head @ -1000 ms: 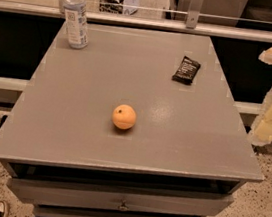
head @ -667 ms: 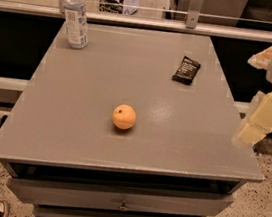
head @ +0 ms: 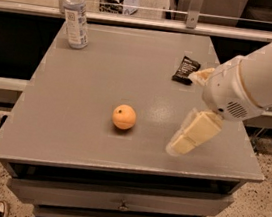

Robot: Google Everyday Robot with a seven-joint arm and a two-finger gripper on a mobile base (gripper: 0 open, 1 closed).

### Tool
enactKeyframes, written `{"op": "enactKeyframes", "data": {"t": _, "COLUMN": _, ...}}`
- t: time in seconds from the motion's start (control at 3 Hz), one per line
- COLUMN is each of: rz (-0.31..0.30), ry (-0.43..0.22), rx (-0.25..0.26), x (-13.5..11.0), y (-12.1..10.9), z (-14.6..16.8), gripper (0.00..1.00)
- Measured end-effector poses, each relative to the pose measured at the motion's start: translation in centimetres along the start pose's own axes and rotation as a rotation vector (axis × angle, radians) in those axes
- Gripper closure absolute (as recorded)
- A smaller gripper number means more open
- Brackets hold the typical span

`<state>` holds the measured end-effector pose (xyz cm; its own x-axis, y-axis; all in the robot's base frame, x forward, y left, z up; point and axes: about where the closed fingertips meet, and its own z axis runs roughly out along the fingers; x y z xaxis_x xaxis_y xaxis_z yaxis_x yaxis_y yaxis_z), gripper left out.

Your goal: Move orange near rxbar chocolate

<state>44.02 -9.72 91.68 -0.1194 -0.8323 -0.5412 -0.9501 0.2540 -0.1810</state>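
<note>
The orange (head: 124, 117) is a small round fruit lying near the middle of the grey table (head: 105, 76). The rxbar chocolate (head: 186, 69) is a flat black wrapper lying at the table's right side, further back. My gripper (head: 188, 138) hangs from the white arm (head: 253, 81) that reaches in from the right. It sits above the table's right front area, to the right of the orange and in front of the bar. It touches neither.
A clear plastic water bottle (head: 76, 15) with a white cap stands at the table's back left corner. The table has drawers (head: 122, 205) below its front edge. A glass barrier (head: 151, 1) runs behind the table.
The arm has swung in from the right edge over the table, bringing the gripper leftward toward the orange. The orange, bar and bottle have not moved.
</note>
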Motion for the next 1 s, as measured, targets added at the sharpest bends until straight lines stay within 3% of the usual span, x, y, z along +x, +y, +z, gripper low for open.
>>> {"op": "enactKeyframes", "data": {"t": 0.33, "rz": -0.006, "ry": -0.119, "rx": -0.044, "x": -2.8, "y": 0.5, "z": 4.9, "gripper": 0.00}}
{"op": "enactKeyframes", "data": {"t": 0.67, "rz": 0.007, "ry": -0.194, "rx": -0.072, "x": -4.1, "y": 0.5, "z": 8.8, "gripper": 0.00}}
{"op": "enactKeyframes", "data": {"t": 1.0, "rz": 0.054, "ry": -0.235, "rx": -0.090, "x": -3.9, "y": 0.4, "z": 11.4, "gripper": 0.00}}
